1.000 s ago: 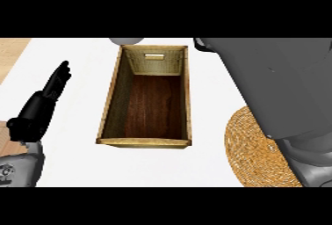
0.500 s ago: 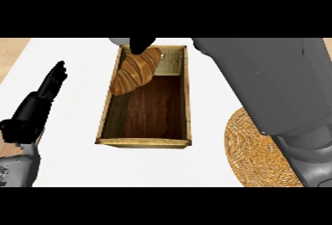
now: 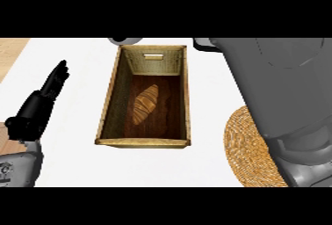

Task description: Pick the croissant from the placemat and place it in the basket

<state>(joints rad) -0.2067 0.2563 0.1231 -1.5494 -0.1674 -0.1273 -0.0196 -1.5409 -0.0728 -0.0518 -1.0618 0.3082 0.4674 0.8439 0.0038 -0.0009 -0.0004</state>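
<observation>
Looking down through the head view, the croissant (image 3: 146, 104) lies on the dark wooden floor of the basket (image 3: 107, 105), roughly in the middle and set a little aslant along the basket's length, touching neither side wall as far as can be seen. The woven placemat (image 3: 250, 154) at the right is partly hidden under the grey right forearm (image 3: 285, 96), and what shows of it carries nothing. The right hand itself is out past the far rim of the basket and is not visible, so whether its fingers are open or curled cannot be told. The left hand (image 3: 40, 105) rests at the left of the counter, fingers straight and pointing up, holding nothing.

By this view the placing looks done, and the step in hand is the retreat. The robot would do well to lift the right forearm up and back toward the placemat side without dipping, since it passes just beside the basket's right wall and a sideways brush could shove the basket. The left hand has no call to move.

Half a second earlier the croissant hung at the far end of the basket just under the black fingers; it has since come down onto the floor, and those fingers have gone from sight.
</observation>
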